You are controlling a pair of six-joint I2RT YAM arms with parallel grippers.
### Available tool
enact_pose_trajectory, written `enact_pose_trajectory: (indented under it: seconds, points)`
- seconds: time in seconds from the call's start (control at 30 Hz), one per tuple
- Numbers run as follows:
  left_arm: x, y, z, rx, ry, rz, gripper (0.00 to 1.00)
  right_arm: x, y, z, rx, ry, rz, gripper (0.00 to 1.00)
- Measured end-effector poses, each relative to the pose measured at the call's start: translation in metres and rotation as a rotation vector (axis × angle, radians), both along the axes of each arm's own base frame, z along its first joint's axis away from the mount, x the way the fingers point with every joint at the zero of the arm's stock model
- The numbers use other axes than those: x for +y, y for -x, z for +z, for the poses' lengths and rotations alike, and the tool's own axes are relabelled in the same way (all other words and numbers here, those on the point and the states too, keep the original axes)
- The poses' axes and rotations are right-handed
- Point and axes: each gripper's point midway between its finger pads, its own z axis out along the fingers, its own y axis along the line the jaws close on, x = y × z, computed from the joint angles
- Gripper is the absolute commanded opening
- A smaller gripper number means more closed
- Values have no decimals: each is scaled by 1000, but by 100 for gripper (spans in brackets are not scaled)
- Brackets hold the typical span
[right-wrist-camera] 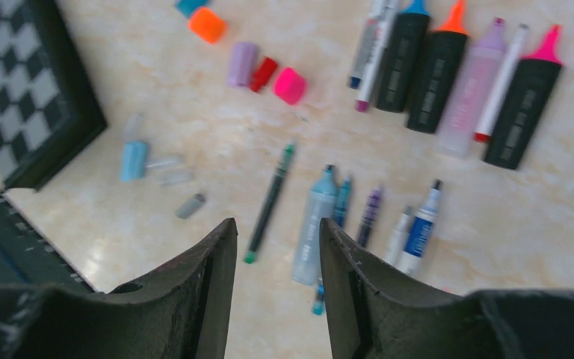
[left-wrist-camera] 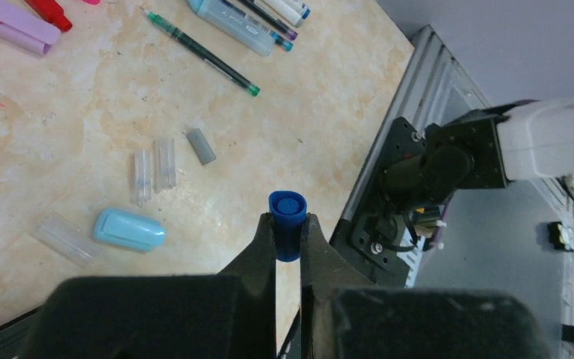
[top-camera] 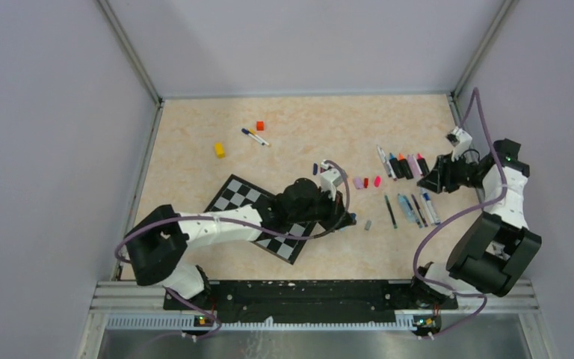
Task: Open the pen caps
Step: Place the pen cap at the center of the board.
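Observation:
My left gripper [left-wrist-camera: 288,224] is shut on a blue pen cap [left-wrist-camera: 288,207], held well above the table near the chessboard's right corner [top-camera: 351,218]. Loose caps lie around it: light blue [left-wrist-camera: 128,229], grey [left-wrist-camera: 201,146], two clear ones [left-wrist-camera: 154,168], and farther off lilac [right-wrist-camera: 242,63], red [right-wrist-camera: 263,73], pink [right-wrist-camera: 290,84] and orange [right-wrist-camera: 207,24]. My right gripper [right-wrist-camera: 278,224] stands open and holds nothing, above a row of thin uncapped pens [right-wrist-camera: 314,224] and a green pen [right-wrist-camera: 269,198]. Beyond them lie uncapped highlighters [right-wrist-camera: 433,71].
A chessboard [top-camera: 232,193] lies under my left arm. A yellow block [top-camera: 219,149], an orange-red cube [top-camera: 260,126] and two pens [top-camera: 254,137] sit at the far left. The metal rail [left-wrist-camera: 411,112] runs along the near edge, and walls close in three sides.

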Motion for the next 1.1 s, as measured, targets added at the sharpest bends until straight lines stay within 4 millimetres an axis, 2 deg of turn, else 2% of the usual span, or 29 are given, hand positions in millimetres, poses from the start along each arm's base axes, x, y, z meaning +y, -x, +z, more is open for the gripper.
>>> enact_pose_trajectory:
  seconds: [0.1, 0.17, 0.27, 0.37, 0.53, 0.67, 1.0, 1.1]
  points:
    - [-17, 0, -9, 4, -53, 28, 0, 27, 2, 17, -69, -156, 11, 43]
    - [-33, -3, -15, 9, -98, 45, 0, 41, 9, 17, -71, -244, 0, 43]
    - [-54, -5, -21, 23, -145, 65, 0, 48, 12, 14, -57, -305, -28, 43]
    - [-70, -10, -32, 46, -203, 103, 0, 46, 7, 14, -58, -322, -57, 43]
    - [-82, -20, -56, 98, -323, 182, 0, 34, -6, 14, -48, -293, -158, 43]
    - [-89, -27, -74, 137, -394, 236, 0, 26, -12, 21, -74, -268, -209, 43]
    - [-99, -24, -112, 219, -495, 258, 3, 21, -15, 25, -90, -248, -261, 43]
    - [-103, -22, -117, 234, -499, 242, 9, 21, -15, 25, -89, -247, -263, 43]
